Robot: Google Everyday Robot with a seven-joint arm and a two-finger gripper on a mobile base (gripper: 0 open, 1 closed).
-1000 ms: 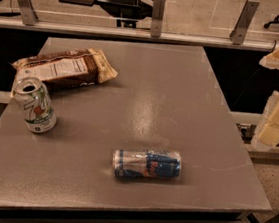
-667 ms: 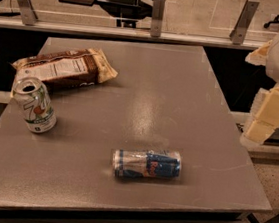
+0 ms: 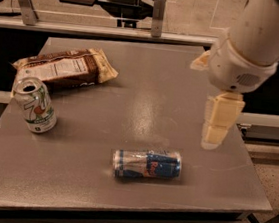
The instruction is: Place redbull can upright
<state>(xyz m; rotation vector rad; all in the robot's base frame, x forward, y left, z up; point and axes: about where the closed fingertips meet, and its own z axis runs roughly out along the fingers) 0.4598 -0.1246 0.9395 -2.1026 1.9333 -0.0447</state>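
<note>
The redbull can [image 3: 147, 165] lies on its side near the front middle of the grey table [image 3: 146, 99], its length running left to right. It is blue and silver with a red logo. My gripper [image 3: 217, 126] hangs from the white arm at the upper right, above the table's right part. It is up and to the right of the can, apart from it, and holds nothing.
A white-and-green can [image 3: 35, 105] with an open top stands upright at the left. A brown snack bag [image 3: 64, 67] lies behind it at the back left. A metal rail [image 3: 113, 30] runs behind the table. The table's right edge lies just under the gripper.
The arm has swung left from the right edge of the view to above the table's right side, closer to the can. The can, the bag and the other can have not moved.
</note>
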